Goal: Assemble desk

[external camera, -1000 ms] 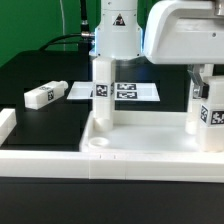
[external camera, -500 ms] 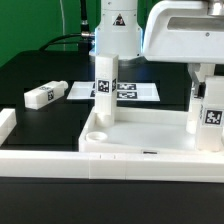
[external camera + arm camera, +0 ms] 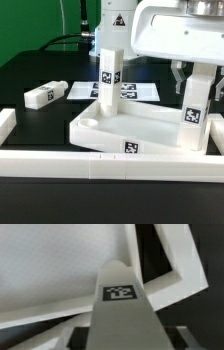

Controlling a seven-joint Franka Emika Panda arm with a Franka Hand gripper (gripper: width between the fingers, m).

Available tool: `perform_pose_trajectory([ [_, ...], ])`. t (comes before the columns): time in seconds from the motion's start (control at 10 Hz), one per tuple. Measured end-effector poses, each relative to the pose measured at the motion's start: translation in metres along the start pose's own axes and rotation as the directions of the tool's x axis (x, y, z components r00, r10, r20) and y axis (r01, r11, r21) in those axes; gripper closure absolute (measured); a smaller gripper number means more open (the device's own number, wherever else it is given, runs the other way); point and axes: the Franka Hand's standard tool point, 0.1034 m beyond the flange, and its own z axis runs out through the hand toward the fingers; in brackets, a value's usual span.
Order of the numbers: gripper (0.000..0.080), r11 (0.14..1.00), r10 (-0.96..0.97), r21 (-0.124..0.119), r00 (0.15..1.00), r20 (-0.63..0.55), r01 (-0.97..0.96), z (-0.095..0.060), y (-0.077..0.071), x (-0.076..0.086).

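Reaches down from the top of the exterior view, on its right, with a bulky white wrist housing [image 3: 175,30] set squarely above the pincer [image 3: 197,82]. Points the pincer straight down, dark fingers [image 3: 179,73] on either side of the upright right-hand leg [image 3: 195,110]. Holds that leg in a narrow grip, by the look of the wrist view, pads close against its two sides.

Finds the desk tray [image 3: 140,125] on the black tabletop [image 3: 40,125], turned at an angle to the front border bar [image 3: 50,160], with the right-hand leg standing at its corner on the exterior view's right. Shows a far leg [image 3: 110,72] upright in the rear corner and an open round socket [image 3: 92,124] in the corner nearest the exterior view's left. Leaves a loose leg [image 3: 42,95] lying flat on the tabletop, well apart from the tray, near the marker board [image 3: 140,90].

Carries black-and-white square tags throughout — several on the legs, one on the tray's front rim [image 3: 130,147], several on the marker board; block patterns only, too coarse to make out further.

Gives, from the wrist view alone, a look straight down the held leg [image 3: 122,314] to its tag [image 3: 120,292] and the tray's pale floor beyond. Gives, from the exterior view alone, the other legs, the marker board and the border bar.
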Motion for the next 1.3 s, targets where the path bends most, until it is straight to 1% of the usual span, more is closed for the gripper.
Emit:
perform_pose_trajectory([
  [0.1, 0.0508, 0.998, 0.068, -0.010, 0.998, -0.002, -0.068, 0.000, 0.005, 0.002],
  [0.2, 0.0508, 0.995, 0.094, -0.022, 0.996, -0.006, -0.094, 0.000, 0.010, 0.005],
  [0.3, 0.0505, 0.995, 0.093, -0.022, 0.996, -0.006, -0.093, 0.000, 0.010, 0.005],
  [0.5, 0.0233, 0.996, 0.092, -0.020, 0.996, -0.006, -0.092, -0.001, 0.009, 0.005],
  [0.6, 0.0233, 0.997, 0.076, -0.011, 0.997, 0.002, -0.076, -0.010, 0.008, 0.003],
  [0.7, 0.0169, 0.998, 0.054, 0.013, 0.999, 0.006, -0.054, -0.024, 0.016, -0.001],
  [0.8, 0.0155, 0.999, 0.045, 0.022, 0.999, 0.011, -0.045, -0.032, 0.030, -0.007],
  [0.9, 0.0155, 0.999, 0.023, 0.025, 1.000, 0.019, -0.024, -0.036, 0.047, -0.011],
  [1.0, 0.0151, 0.999, 0.015, 0.028, 0.999, 0.028, -0.016, -0.040, 0.065, -0.011],
  [1.1, 0.0150, 0.999, 0.032, 0.041, 0.999, 0.043, -0.034, -0.043, 0.089, -0.001],
  [1.2, 0.0150, 0.999, 0.041, 0.032, 0.998, 0.037, -0.043, -0.040, 0.100, 0.005],
  [1.3, 0.0150, 0.999, 0.033, 0.033, 0.999, 0.038, -0.035, -0.040, 0.095, 0.003],
])
